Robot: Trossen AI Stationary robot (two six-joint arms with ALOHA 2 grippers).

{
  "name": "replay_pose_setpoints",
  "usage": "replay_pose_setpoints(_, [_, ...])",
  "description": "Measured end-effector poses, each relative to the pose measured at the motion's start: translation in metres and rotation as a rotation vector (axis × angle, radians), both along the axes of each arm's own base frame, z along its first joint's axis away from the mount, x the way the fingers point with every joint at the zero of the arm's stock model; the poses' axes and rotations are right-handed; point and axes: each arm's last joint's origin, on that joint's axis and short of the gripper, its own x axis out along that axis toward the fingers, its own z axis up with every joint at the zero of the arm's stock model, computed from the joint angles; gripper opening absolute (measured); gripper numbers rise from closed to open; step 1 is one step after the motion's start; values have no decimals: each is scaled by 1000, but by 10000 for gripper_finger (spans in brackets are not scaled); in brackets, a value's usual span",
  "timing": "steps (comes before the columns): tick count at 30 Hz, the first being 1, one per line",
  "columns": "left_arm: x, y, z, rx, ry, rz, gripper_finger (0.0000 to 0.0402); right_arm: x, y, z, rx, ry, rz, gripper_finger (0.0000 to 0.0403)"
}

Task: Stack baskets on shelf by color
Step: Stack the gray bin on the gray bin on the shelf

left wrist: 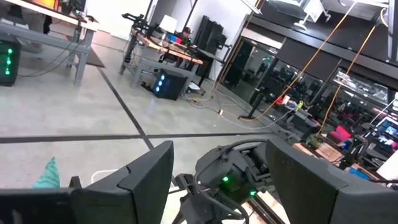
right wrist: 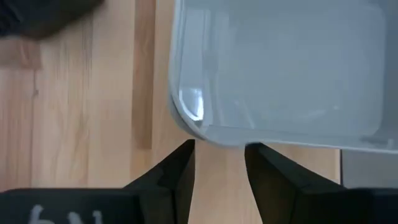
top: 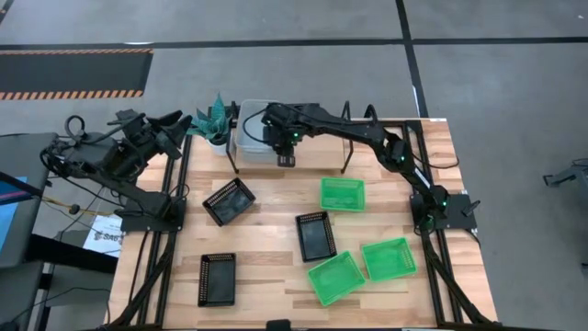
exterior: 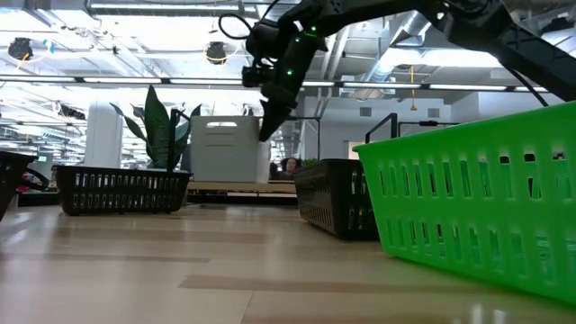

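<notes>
Grey-white baskets (top: 254, 138) sit stacked on the shelf (top: 350, 147) at its left end, next to the teal plant. My right gripper (top: 286, 161) hangs open, pointing down, just off the stack's near rim (right wrist: 217, 138); its fingers stand on either side of that rim's line and touch nothing. In the low view it (exterior: 267, 126) hovers by the stack (exterior: 225, 148). Three green baskets (top: 342, 193) (top: 389, 258) (top: 335, 278) and three black ones (top: 229, 200) (top: 315, 235) (top: 217, 278) rest flat on the table. My left gripper (top: 179, 122) waits open beyond the table's far-left corner.
The teal spiky plant (top: 214, 119) stands at the far edge, left of the shelf. The shelf's wire legs (top: 234, 158) rise from the wooden table (top: 266, 294). In the low view a green basket (exterior: 486, 207) stands close, with black baskets (exterior: 121, 189) (exterior: 337, 198) farther off.
</notes>
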Motion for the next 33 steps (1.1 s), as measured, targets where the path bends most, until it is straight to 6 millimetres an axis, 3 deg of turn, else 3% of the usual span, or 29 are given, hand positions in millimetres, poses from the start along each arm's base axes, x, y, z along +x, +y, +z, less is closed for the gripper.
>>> replay_pose_setpoints(6, [0, 0, 0, 0, 0, 0, 244, -5, 2, 0, 25, 42, -17, 160])
replay_pose_setpoints(10, [0, 0, 0, 0, 0, 0, 244, -18, 5, 16, 51, 58, -77, 159])
replay_pose_setpoints(16, [0, 0, 0, -1, -1, -4, 244, -26, -29, 22, 11, -14, -202, 151])
replay_pose_setpoints(22, [1, 0, 0, -3, -3, -19, 244, -22, -64, 8, -23, -100, -262, 141])
replay_pose_setpoints(28, [1, 0, 0, -21, -22, -18, 244, -16, -79, 5, -37, -192, -260, 134])
replay_pose_setpoints(33, [1, 0, 0, -22, -24, -18, 244, -8, -77, 3, -36, -245, -234, 132])
